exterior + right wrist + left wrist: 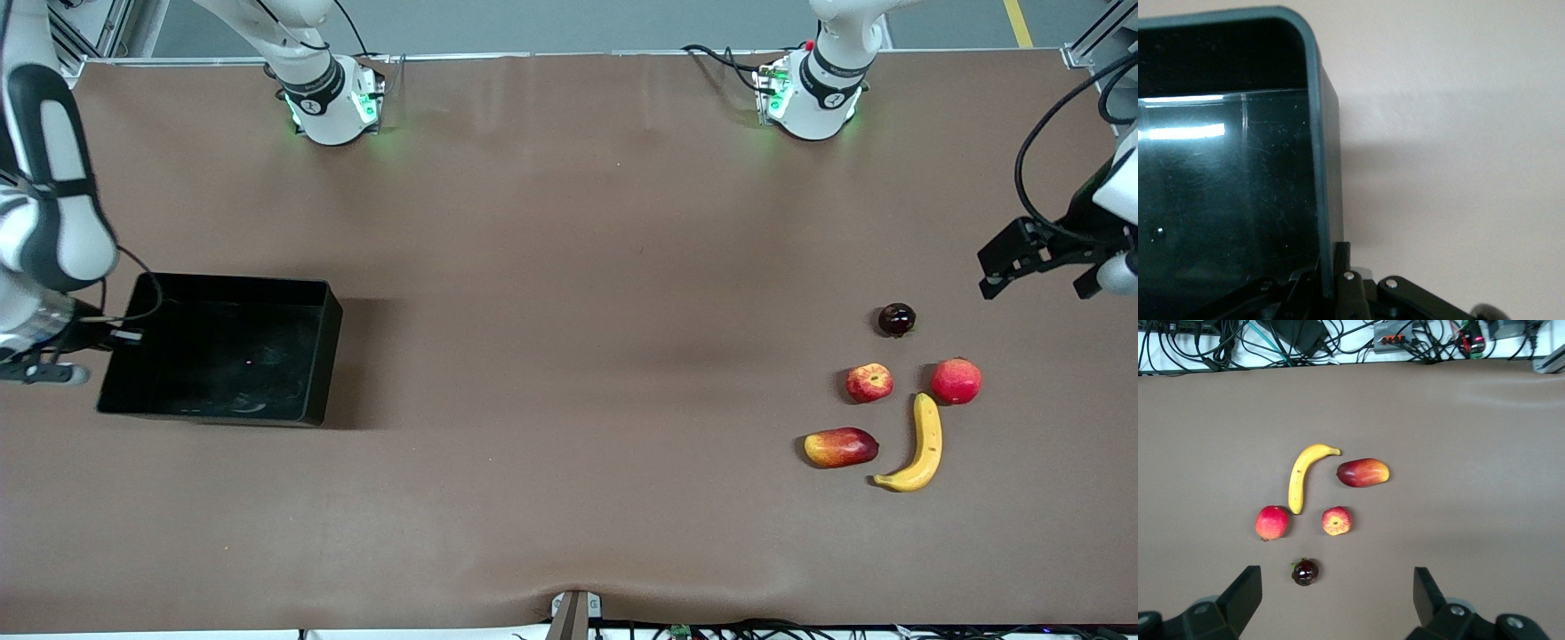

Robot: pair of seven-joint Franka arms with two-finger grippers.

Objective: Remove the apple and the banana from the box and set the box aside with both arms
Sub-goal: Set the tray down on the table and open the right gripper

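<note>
Black box point(307, 356) at frame's left is empty; right gripper point(1331, 283) pinches its wall to drag it, left gripper point(1036, 267) spread, waiting.

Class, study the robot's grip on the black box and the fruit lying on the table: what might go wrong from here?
1. The right gripper is shut on one wall of the box only, so the box may swivel or slip when moved.
2. The left gripper hangs open above the apple and banana; a low sweep might scatter them.
</note>
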